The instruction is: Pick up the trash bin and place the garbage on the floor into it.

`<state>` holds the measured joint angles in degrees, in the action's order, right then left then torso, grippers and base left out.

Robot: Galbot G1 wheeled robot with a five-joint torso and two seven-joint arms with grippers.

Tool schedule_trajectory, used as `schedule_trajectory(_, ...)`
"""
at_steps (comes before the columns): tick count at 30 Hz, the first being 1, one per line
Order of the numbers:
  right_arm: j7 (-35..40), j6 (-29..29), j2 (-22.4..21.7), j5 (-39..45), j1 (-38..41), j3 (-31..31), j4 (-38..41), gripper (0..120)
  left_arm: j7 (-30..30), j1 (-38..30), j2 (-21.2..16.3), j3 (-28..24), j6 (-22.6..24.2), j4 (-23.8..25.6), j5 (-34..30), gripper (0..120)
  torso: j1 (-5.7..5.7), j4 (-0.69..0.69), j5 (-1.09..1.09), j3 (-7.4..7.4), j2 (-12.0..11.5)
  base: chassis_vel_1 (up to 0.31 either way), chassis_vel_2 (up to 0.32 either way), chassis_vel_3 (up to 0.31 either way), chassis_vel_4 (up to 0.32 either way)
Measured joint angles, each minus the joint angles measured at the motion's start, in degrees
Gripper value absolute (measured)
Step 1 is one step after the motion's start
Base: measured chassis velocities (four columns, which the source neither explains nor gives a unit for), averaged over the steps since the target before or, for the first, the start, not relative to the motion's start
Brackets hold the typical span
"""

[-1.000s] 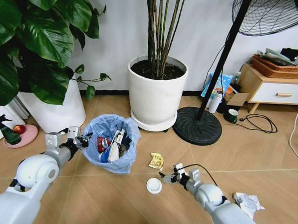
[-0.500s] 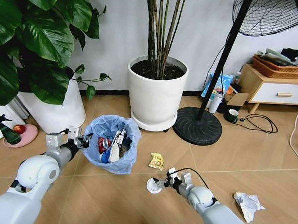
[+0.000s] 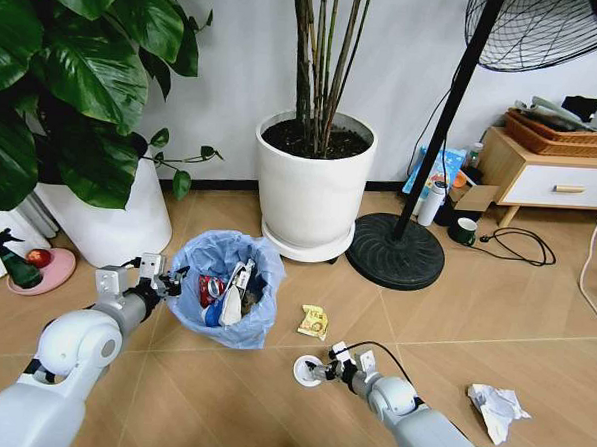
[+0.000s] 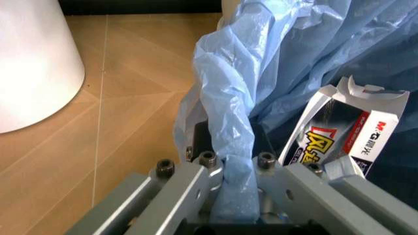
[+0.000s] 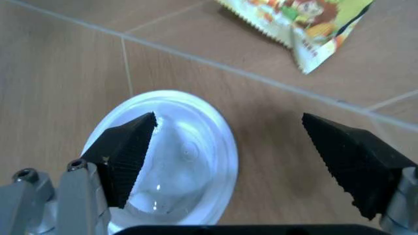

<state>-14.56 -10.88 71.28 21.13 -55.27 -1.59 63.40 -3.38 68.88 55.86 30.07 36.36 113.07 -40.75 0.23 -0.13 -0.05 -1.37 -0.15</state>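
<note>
1. Two grippers at work. Left gripper (image 3: 168,277) is at the near-left rim of the trash bin (image 3: 224,302), fingers closed tight on a fold of the light-blue bag; the left wrist view shows the plastic bunched between the two metal fingers (image 4: 189,183). Right gripper (image 3: 323,366) is low over the floor (image 3: 534,306), fingers spread wide with nothing between them.
2. One trash bin, standing upright on the floor in front of the two white plant pots. It already holds several wrappers and a white carton (image 4: 339,134) with red and black print.
3. Three pieces of garbage lie loose on the floor:
   - one white round lid (image 3: 306,370), right at the right gripper. In the right wrist view one black fingertip (image 5: 127,152) overlaps the lid's (image 5: 189,156) edge while the other sits well off to the side over bare floor; actual contact cannot be told.
   - one yellow snack wrapper (image 3: 313,321), behind the lid, to the right of the bin, just beyond the gripper.
   - one crumpled white tissue (image 3: 497,404), well apart to the right of the right arm.
4. Two large white pots: one (image 3: 313,189) with thin upright stems behind the bin, one (image 3: 108,219) with broad leaves to the left.
5. One fan base (image 3: 395,251), dark and round, beside the middle pot.
</note>
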Motion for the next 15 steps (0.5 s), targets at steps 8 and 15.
schedule_trajectory(8,-0.03,0.21,1.72,-1.23,1.39,-0.06,-3.31,82,0.05,0.07,-0.17,0.03,-0.01,0.02,0.09,0,-0.01,0.00,-0.02,0.01,0.00,0.000,0.000,0.000,0.000)
schedule_trajectory(15,0.05,0.29,1.80,-1.84,1.56,0.08,-3.79,69,0.06,-0.27,-0.22,0.00,-0.02,-0.06,0.08,0,-0.01,-0.02,-0.03,0.01,0.01,0.000,0.000,0.000,0.000)
